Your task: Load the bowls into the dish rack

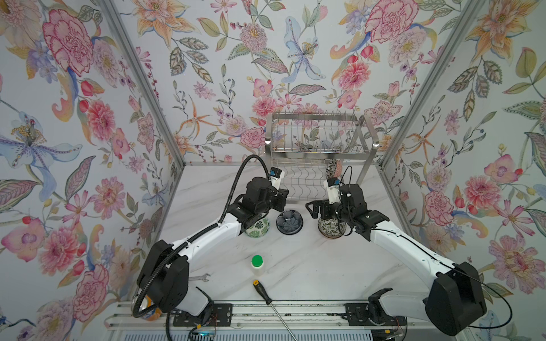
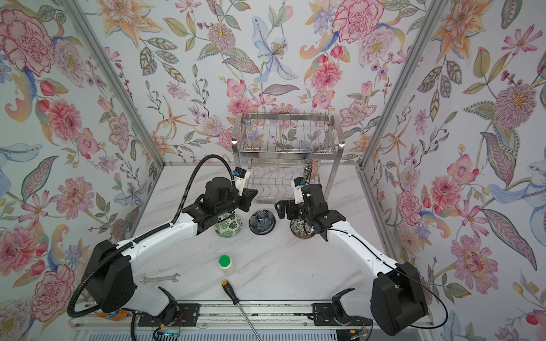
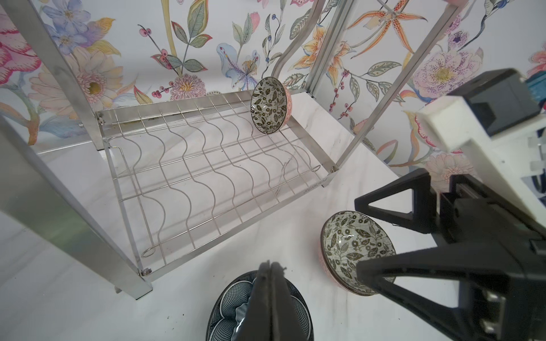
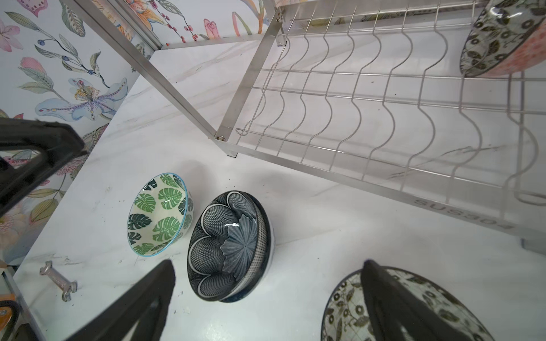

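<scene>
The steel dish rack (image 1: 317, 152) stands at the back of the table. One black-and-white floral bowl (image 1: 334, 169) (image 3: 269, 106) leans on edge at the right end of its wavy lower shelf. In front of the rack, a green leaf bowl (image 1: 256, 229), a dark navy petal bowl (image 1: 289, 222) and another black-and-white floral bowl (image 1: 330, 229) stand in a row. My left gripper (image 3: 270, 265) is shut and empty, hovering over the navy bowl (image 3: 229, 307). My right gripper (image 4: 267, 267) is open, between the navy bowl (image 4: 227, 245) and the floral bowl (image 4: 345, 307).
A white bottle with a green cap (image 1: 257, 264), a screwdriver (image 1: 262, 292) and a wrench (image 1: 200, 277) lie on the near half of the marble table. Flowered walls close in both sides. The rack's flat legs (image 3: 68, 76) stand close to the left gripper.
</scene>
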Robot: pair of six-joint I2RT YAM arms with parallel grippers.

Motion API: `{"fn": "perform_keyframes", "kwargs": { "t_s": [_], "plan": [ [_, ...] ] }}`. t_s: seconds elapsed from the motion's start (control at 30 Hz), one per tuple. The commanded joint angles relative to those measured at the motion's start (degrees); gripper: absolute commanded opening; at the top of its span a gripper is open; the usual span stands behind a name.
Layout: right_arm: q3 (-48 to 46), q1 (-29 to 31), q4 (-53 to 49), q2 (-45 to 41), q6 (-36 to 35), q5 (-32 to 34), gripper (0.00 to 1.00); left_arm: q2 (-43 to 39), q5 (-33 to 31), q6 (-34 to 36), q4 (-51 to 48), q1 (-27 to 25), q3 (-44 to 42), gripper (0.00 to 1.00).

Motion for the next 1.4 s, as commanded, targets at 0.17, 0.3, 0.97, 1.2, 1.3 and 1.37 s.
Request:
{"fn": "perform_keyframes", "kwargs": {
  "t_s": [0.17, 0.3, 0.97, 1.2, 1.3, 1.37],
  "plan": [
    [1.79, -0.57, -1.24, -0.65, 0.08, 1.85, 0.99, -1.66, -1.02, 2.46, -4.55, 0.60, -2.84, 0.00],
    [2.12, -1.57, -2.31, -1.59, -0.87, 2.37, 0.99, -0.78, -1.57, 4.57, -9.36, 0.55, -2.47, 0.00],
    [1.73, -6.21, -5.00, -5.49, -3.58, 2.77, 0.99, 13.75, -8.53, 6.45, -20.45, -1.99, 2.12, 0.85],
    [1.46, -6.66, -4.93, -5.66, -3.80, 2.66, 0.99, 17.31, -10.09, 6.80, -21.45, -2.40, 4.74, 0.84],
    [1.39, -6.72, -4.77, -5.61, -3.76, 2.47, 0.99, 19.36, -10.68, 6.90, -21.75, -2.60, 6.41, 0.80],
    [1.34, -6.86, -4.75, -5.74, -3.80, 2.39, 0.99, 20.48, -11.19, 6.98, -22.21, -2.67, 7.70, 0.74]
  ]
}}
